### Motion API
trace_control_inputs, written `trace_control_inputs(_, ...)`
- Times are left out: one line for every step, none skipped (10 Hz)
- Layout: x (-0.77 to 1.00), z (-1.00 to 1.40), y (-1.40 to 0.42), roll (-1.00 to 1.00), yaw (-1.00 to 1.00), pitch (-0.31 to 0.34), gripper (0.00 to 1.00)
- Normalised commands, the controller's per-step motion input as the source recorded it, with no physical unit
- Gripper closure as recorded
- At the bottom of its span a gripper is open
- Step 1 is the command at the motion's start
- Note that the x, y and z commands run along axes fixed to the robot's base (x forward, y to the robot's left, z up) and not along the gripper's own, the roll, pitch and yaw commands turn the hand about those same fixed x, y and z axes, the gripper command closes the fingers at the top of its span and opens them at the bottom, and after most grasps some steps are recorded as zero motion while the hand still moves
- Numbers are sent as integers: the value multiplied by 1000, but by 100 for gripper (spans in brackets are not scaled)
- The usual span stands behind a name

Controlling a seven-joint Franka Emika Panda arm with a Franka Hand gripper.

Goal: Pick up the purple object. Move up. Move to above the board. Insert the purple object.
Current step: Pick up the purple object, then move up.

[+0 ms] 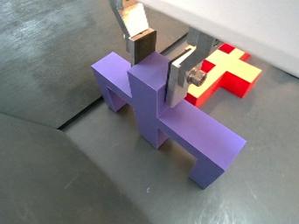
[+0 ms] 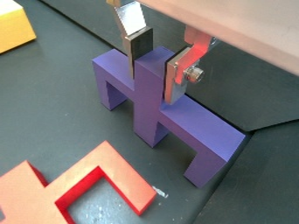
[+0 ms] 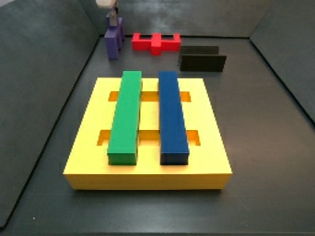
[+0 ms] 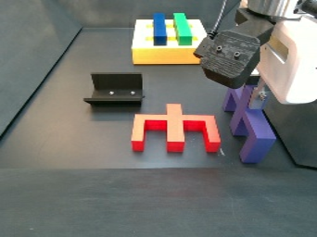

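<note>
The purple object (image 1: 176,122) stands on the dark floor with its stem pointing up, and shows in both wrist views (image 2: 152,101) and both side views (image 3: 112,41) (image 4: 247,125). My gripper (image 1: 160,66) (image 2: 158,66) straddles the stem, with one silver finger on each side face and the pads against it. It looks shut on the stem. The legs still rest on the floor. The yellow board (image 3: 88,138) (image 4: 143,51) lies well apart from the gripper.
A green bar (image 3: 127,115) and a dark-blue bar (image 3: 172,115) lie in the board's slots. A red notched block (image 4: 173,130) (image 2: 93,179) lies beside the purple object. The black fixture (image 3: 204,60) (image 4: 115,90) stands near the red block. Dark walls enclose the floor.
</note>
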Motion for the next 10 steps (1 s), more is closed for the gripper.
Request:
trace_control_inputs(0, 0, 0, 0, 0, 0, 100)
trace_control_inputs(0, 0, 0, 0, 0, 0, 100)
trace_control_inputs(0, 0, 0, 0, 0, 0, 100)
trace_control_inputs(0, 0, 0, 0, 0, 0, 100)
trace_control_inputs(0, 0, 0, 0, 0, 0, 100)
trace_control_inputs(0, 0, 0, 0, 0, 0, 100)
trace_control_inputs(0, 833, 0, 0, 0, 0, 100)
trace_control_inputs(6, 834, 6, -4, 20, -3, 100)
trace_control_inputs(-38, 665, 2, -3, 24, 45, 100)
trace_control_inputs(-8, 300, 5, 29, 11, 40, 100)
